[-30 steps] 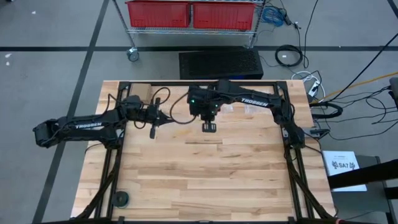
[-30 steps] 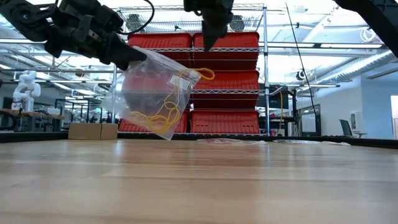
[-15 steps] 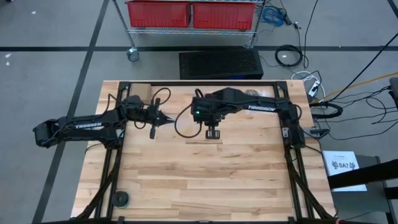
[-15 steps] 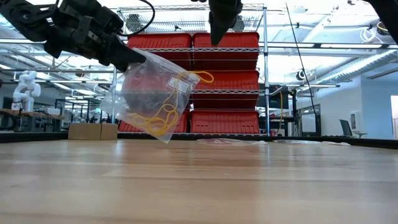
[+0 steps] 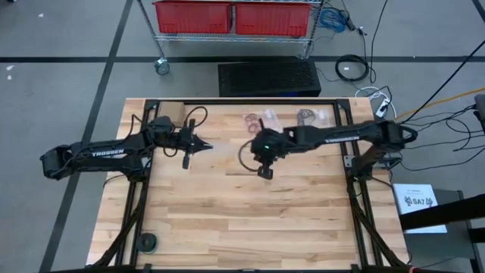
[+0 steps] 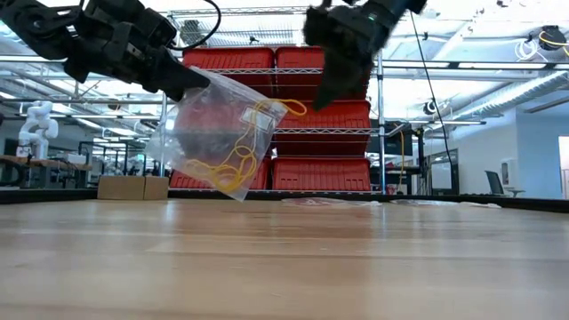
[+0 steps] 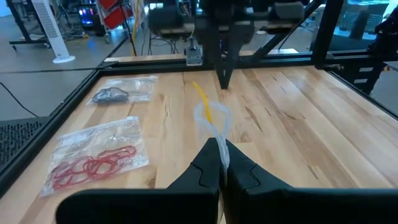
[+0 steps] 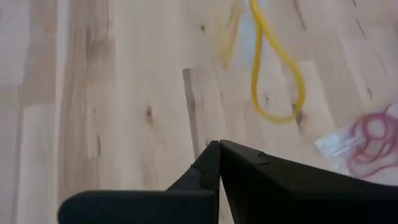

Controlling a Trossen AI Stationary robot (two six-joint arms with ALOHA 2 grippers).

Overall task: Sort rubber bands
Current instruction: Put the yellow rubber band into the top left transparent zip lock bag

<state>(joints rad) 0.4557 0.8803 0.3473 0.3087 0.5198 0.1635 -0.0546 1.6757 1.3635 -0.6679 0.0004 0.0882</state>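
Pinching the upper edge of the clear bag (image 6: 209,133) with the left end effector (image 6: 188,84), fingers pressed together on the plastic, and holding it aloft over the left-centre of the table (image 5: 265,220). Carrying a tangle of yellow rubber bands (image 6: 231,169) in the bag's lower part, with one yellow band (image 6: 289,108) drooping out of the mouth toward the right. Hovering the right end effector (image 6: 322,96) just right of that mouth, pressed together and gripping nothing, tip apart from the loop. Judging the step in hand as seating the stray loop inside the bag. Doing this well: approaching the loop from the right at mouth height, pushing with the closed tip rather than snagging, stopping short of the left fingers, and holding the bag steady to avoid spilling the bands. Avoiding contact with the bag of red bands (image 5: 252,120) and the bag of dark bands (image 5: 307,115), both lying flat at the far edge of the table, right of centre.
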